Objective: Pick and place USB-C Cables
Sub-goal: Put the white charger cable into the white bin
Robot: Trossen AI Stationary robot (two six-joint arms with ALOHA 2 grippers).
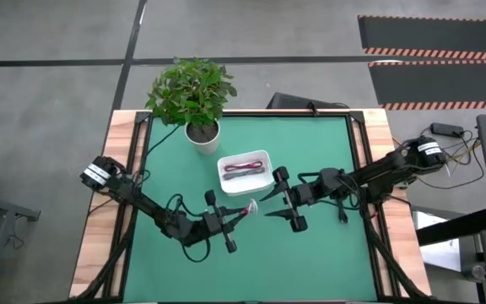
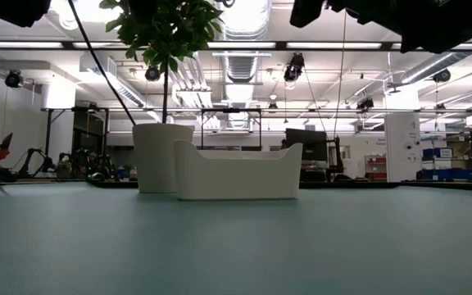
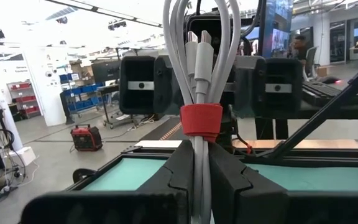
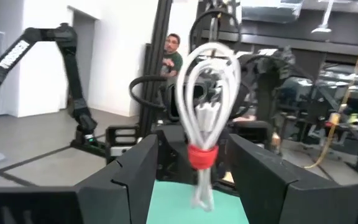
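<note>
Above the green table (image 1: pixel 310 253), the left pincer (image 1: pixel 226 221) is clamped on the white cable bundle (image 3: pixel 199 81) with its red tie (image 3: pixel 201 119), held in the air just in front of the white tray (image 1: pixel 245 171); the right pincer (image 1: pixel 283 201) faces it with fingers spread either side of the loop, not yet closed; a clean handover likely means closing just above the tie before the left lets go; the tray, beside the potted plant (image 1: pixel 194 97), already holds the dark red cable (image 1: pixel 244 168).

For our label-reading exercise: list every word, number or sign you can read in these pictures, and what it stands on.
None can be read.
White labels on the left arm and right arm: too small.
Lettering on the distant arm: blurred.
White cable, tray: no print visible.
</note>
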